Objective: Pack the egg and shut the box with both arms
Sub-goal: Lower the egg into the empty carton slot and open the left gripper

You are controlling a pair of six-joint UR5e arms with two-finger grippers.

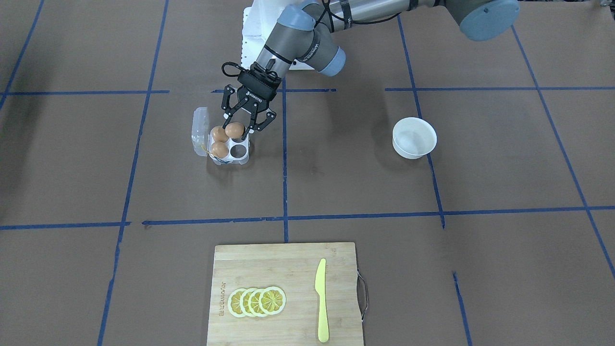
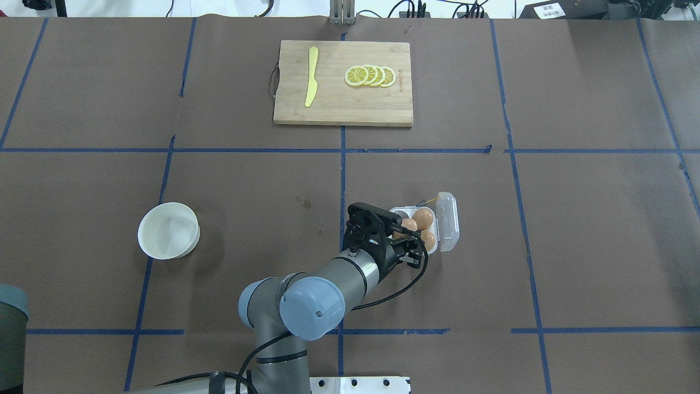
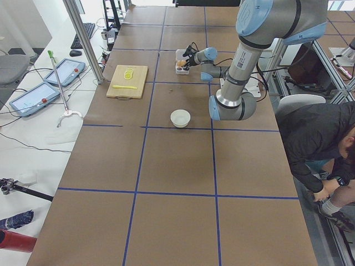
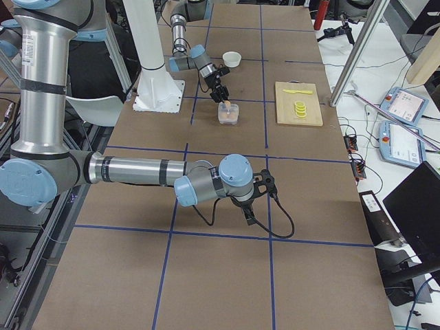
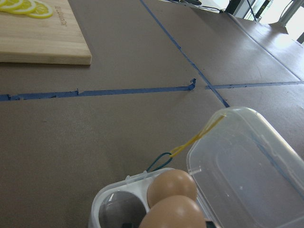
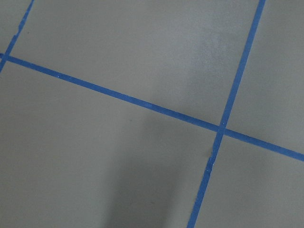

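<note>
- Currently the left claw is gripping the egg, its fingers spread only to the egg's width, as far as the front view is showing.
- Directly under that claw the box is sitting; the egg is riding slightly higher than its neighbours, seemingly not yet seated.
- Two other eggs are filling the cells beside the claw; one cell is lying empty.
- Lowering, letting go and closing the upright lid are looking like the remaining steps.
- Shells are showing smooth, matte, oval; the tray is looking white and moulded, the lid thin and clear.
- Well apart, the right claw is hovering over the brown-paper worktop; I cannot tell its opening.
</note>
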